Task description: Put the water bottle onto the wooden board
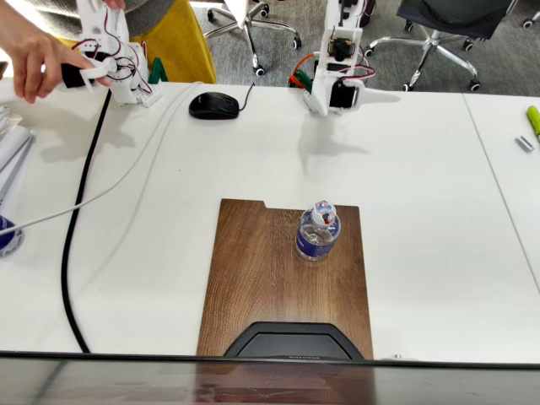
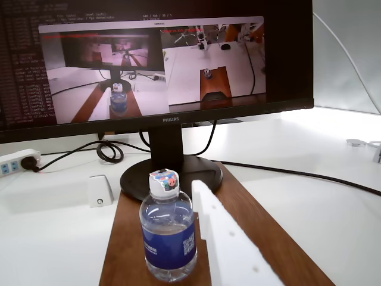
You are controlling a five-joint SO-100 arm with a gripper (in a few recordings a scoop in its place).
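Fixed view: water bottle (image 1: 318, 234) stands upright on the wooden board (image 1: 253, 278), in the board's upper right part, a bit below center of frame. Cap w/ red-blue marks faces up toward the camera, dark blue label round the body. Board lies lengthwise on the white table (image 1: 422, 186); notch in its top short edge, bottom edge runs under a black monitor base (image 1: 287, 342) at the bottom of frame.

Robot arm (image 1: 337, 67) sits folded at top center-right of frame, at the far table edge, well apart from the bottle w/ bare table between them. Gripper itself not clear there, fingers too small to make out.

Wrist view: bottle (image 2: 168, 238) at lower center, upright on the board (image 2: 262, 226), nothing touching it. One white gripper finger (image 2: 229, 244) juts from the bottom edge up toward center, just right of the bottle in the picture and overlapping its right edge. No 2nd finger seen, so cannot tell if the gripper (image 2: 232, 262) is wide or narrow; it's not holding the bottle.

Behind the bottle in wrist view: monitor stand (image 2: 169, 149) w/ its round base partly on the board. Small white box (image 2: 100, 190) at left, power strip (image 2: 18, 162) at far left edge, black cable (image 2: 297, 174) running off right.

Fixed view extras: black mouse (image 1: 214, 105) upper center-left, black cable (image 1: 80, 211) and a white one (image 1: 126, 173) down the left side.
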